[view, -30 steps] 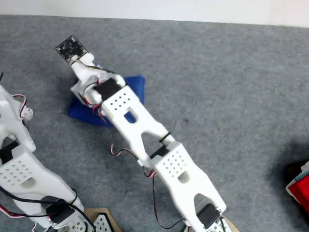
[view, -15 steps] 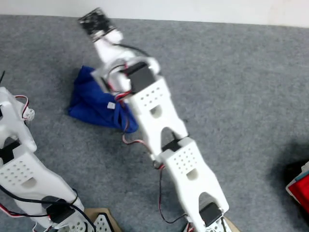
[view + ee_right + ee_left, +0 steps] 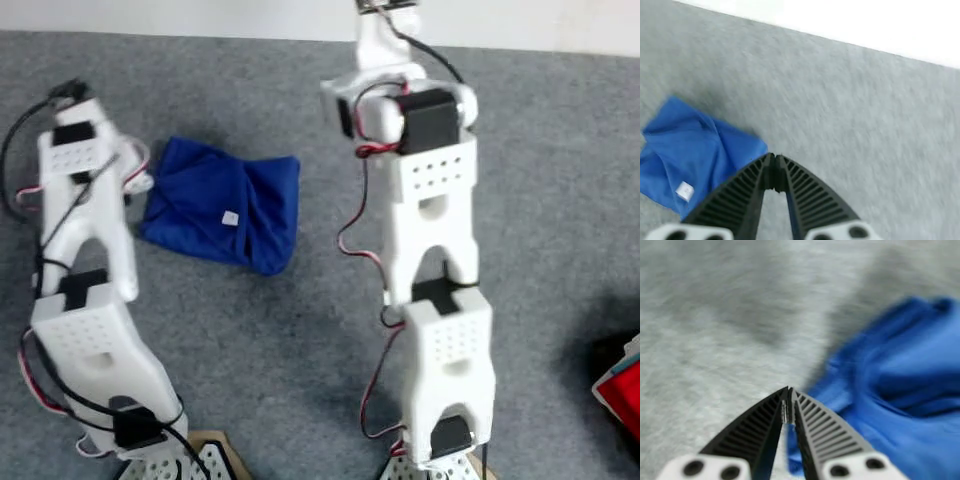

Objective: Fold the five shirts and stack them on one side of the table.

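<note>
A folded blue shirt [image 3: 225,205] with a small white tag lies on the grey carpeted table, left of centre. My left arm [image 3: 85,190] stands just left of it. The left gripper [image 3: 788,405] is shut on nothing and hangs above the carpet beside the blue shirt [image 3: 895,390]. My right arm [image 3: 430,170] stretches toward the far edge, to the right of the shirt. Its gripper [image 3: 774,172] is also shut and empty, above bare carpet, with the blue shirt [image 3: 695,155] off to one side.
A red object [image 3: 622,388] on a dark patch sits at the right edge of the table. A white strip [image 3: 300,18] runs along the table's far edge. Open grey carpet lies between the arms and to the right.
The right arm has swung off the blue shirt, to the right and toward the far edge, uncovering it. The left arm has reached forward to the shirt's left side.
</note>
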Controlling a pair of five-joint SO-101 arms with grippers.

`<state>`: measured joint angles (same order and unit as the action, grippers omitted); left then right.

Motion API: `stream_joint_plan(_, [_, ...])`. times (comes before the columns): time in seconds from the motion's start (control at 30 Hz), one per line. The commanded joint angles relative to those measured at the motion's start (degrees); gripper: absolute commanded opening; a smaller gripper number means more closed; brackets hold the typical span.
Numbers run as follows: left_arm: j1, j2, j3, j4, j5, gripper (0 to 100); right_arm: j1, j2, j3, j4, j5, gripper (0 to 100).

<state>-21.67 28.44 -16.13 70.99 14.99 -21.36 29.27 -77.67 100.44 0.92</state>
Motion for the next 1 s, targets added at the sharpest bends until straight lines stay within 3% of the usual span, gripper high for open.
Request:
stream_joint_plan(0.0, [6.4, -0.8, -9.1, 4.0, -1.6, 1, 2.1, -12.4, 21.6, 0.7, -0.9, 0.7])
stream_joint_plan(0.2, [15.3, -0.4, -15.5, 7.0, -4.2, 1, 4.1, -24.5, 54.1, -7.4, -1.4, 0.7])
stream_joint_plan(0.57, [27.1, -0.4, -15.3, 4.0, -6.9, 1, 4.9, -48.7, 120.6, -55.1, -5.5, 0.7])
stream_joint_plan(0.77, [30.1, 0.2, -13.8, 3.8, -6.9, 1, 4.9, -57.5, 129.9, -61.5, -5.7, 0.7])
stream_joint_plan(0.97, [27.2, 6.5, -13.3, 3.4, -6.9, 1, 4.9, -58.5, 130.4, -61.8, -5.7, 0.7])
